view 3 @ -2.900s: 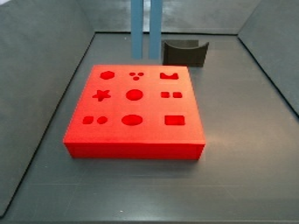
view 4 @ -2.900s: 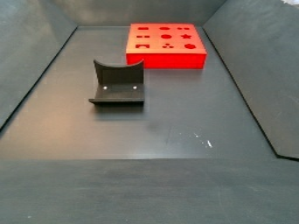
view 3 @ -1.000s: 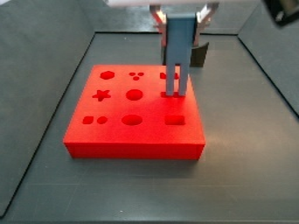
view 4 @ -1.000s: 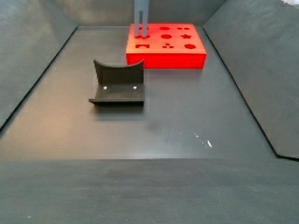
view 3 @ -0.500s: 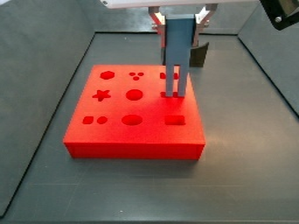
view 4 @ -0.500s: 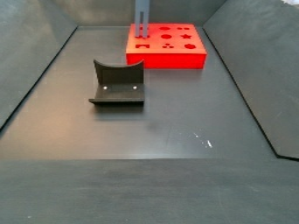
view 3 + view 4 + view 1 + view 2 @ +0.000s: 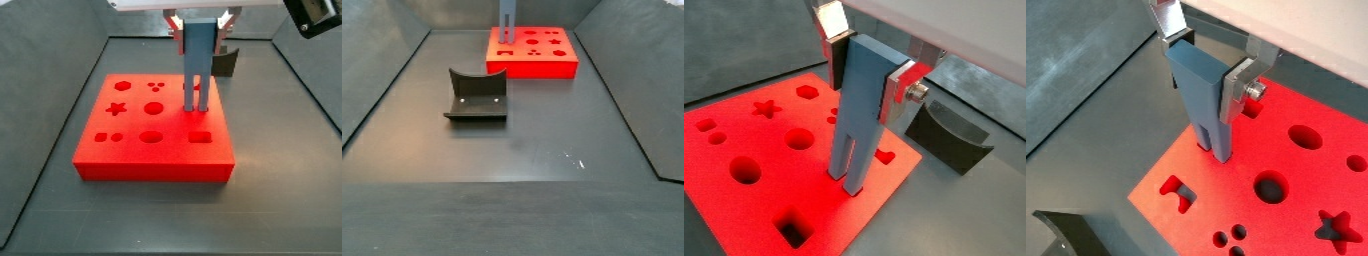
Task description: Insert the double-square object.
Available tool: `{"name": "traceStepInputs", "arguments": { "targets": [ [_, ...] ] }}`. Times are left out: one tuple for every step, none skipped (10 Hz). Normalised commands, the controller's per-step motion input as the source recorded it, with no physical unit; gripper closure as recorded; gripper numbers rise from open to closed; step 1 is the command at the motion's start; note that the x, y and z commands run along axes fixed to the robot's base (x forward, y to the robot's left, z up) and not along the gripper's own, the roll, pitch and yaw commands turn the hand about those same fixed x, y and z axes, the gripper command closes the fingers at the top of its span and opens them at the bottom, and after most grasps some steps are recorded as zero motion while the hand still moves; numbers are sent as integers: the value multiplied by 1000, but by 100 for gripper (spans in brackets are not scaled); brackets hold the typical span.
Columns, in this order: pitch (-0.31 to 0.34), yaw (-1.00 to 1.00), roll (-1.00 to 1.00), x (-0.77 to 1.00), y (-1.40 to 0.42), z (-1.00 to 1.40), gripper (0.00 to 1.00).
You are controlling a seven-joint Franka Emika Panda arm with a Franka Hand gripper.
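Over the red block (image 7: 154, 125): gripper (image 7: 198, 22) pinching the bar (image 7: 198, 60) upright, prongs at the block's top. We judge insertion underway; next, align prongs and press down.

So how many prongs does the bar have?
2. Both sit side by side at the bar's lower end, tips at the red block's top: one prong nearer the round hole, the other nearer the block's edge. The gripper holds the bar's upper end.

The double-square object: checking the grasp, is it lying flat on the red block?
No: the double-square object hangs upright in the gripper, prongs down.
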Motion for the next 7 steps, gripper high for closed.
{"name": "traceStepInputs", "arguments": {
  "targets": [
    [0, 0, 0, 0, 0, -80, 100],
    [40, 0, -56, 0, 0, -826, 100],
    [120, 0, 0, 29, 0, -994, 100],
    [133, 0, 0, 29, 0, -977, 100],
    [151, 0, -4, 6, -63, -923, 100],
    [164, 0, -20, 0, -106, -883, 100],
    [141, 0, 0, 23, -186, -934, 100]
  ]
}}
